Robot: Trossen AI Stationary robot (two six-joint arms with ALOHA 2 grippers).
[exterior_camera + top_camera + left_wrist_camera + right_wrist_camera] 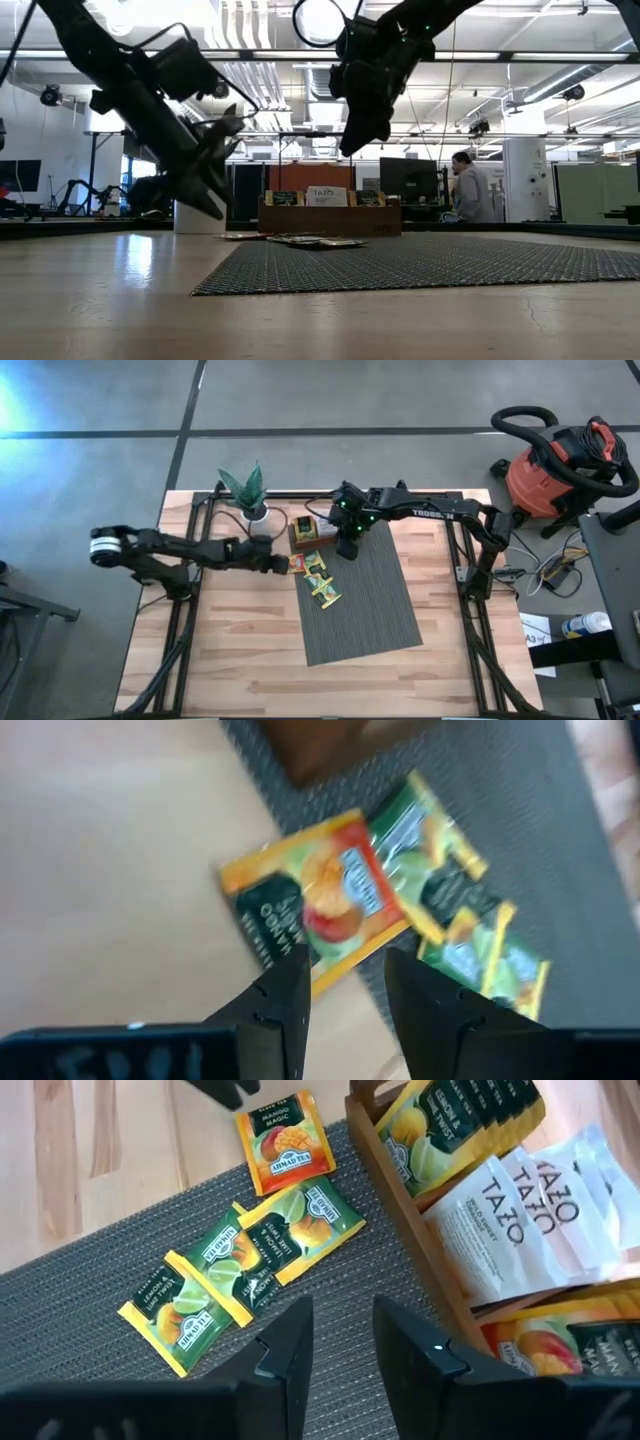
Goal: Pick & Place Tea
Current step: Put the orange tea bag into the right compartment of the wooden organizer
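Several tea sachets lie flat at the far left corner of the grey mat (370, 610). An orange mango sachet (315, 900) (283, 1142) lies half on the mat's left edge and half on the wood. Yellow-green sachets (322, 582) (240, 1260) overlap beside it. My left gripper (286, 563) (348, 990) hangs open, slanting down just over the orange sachet, and I see no touch. My right gripper (347, 548) (340, 1335) stands open above the mat's far edge, between the loose sachets and the wooden tray (312, 532), with nothing between its fingers.
The wooden tray's wall (398, 1200) borders compartments holding upright white sachets (520, 1210) and yellow-green ones. A potted plant (252, 500) stands at the far edge, left of the tray. A red shop vacuum (555, 465) sits on the floor. A person (468, 190) stands beyond the table.
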